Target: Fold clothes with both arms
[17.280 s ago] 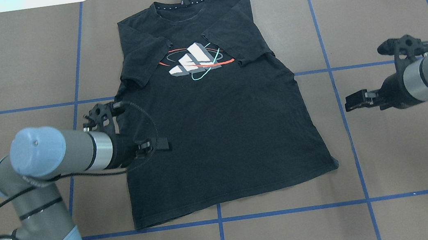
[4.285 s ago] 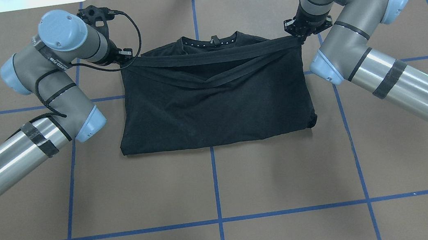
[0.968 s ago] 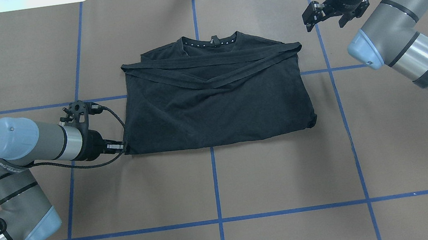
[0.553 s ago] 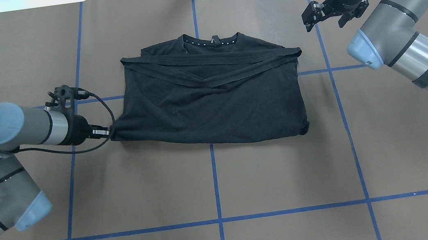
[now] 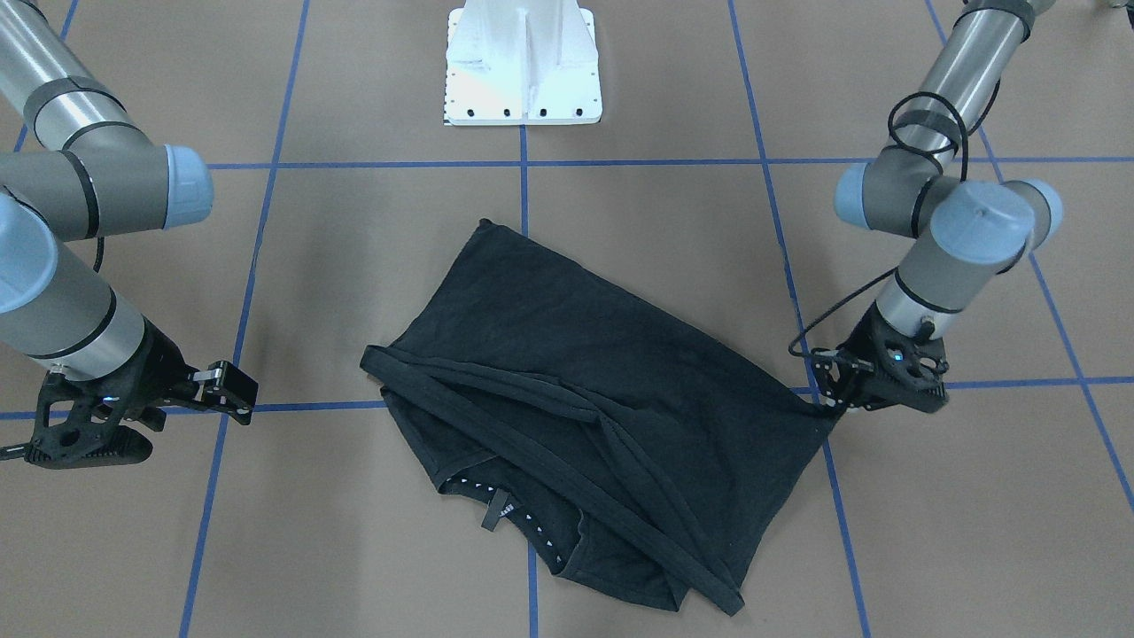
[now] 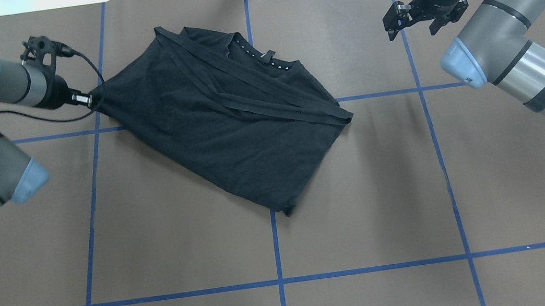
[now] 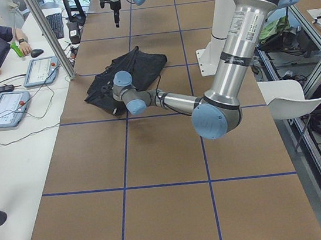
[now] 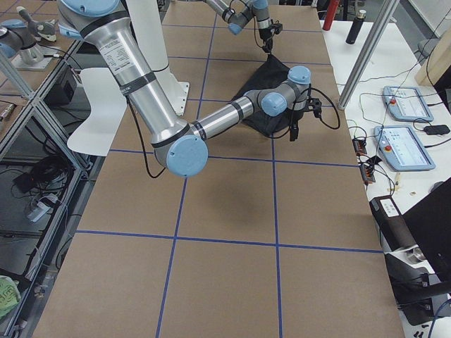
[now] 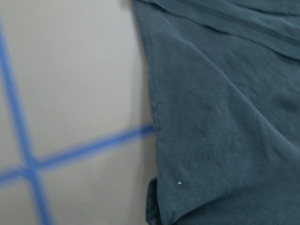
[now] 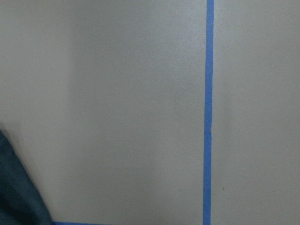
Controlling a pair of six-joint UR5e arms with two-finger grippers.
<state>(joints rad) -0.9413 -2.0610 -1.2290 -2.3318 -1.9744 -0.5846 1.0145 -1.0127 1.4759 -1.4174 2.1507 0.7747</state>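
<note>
The black T-shirt (image 6: 227, 127) lies folded on the brown table (image 6: 365, 214), skewed so that its long edges run on a diagonal across the blue tape lines (image 6: 277, 257); in the overhead view it sits in the far part of the table, left of centre. Its print is out of sight and only plain black cloth faces up. The collar (image 6: 260, 59), with a row of small white marks inside it, points toward the far edge of the table, and two narrow hemmed bands (image 6: 271, 105) cross the upper layer just beside it. The left claw (image 6: 89, 99) is low at the T-shirt's left end, its jaws pinched together on the cloth there, and the cloth is drawn to a point where it is held. The near corner (image 6: 286, 210) rests flat at the centre tape line, toward the robot. The left wrist view shows dark cloth filling its right side, with bare table and crossing tape on its left. The right claw (image 6: 413, 29) hangs over bare table well apart from the T-shirt, near the far right, its jaws spread and holding nothing. The right wrist view shows table, one tape line and a sliver of dark cloth in its lower left corner. The white base (image 5: 523, 62) stands on the robot's side of the table
</note>
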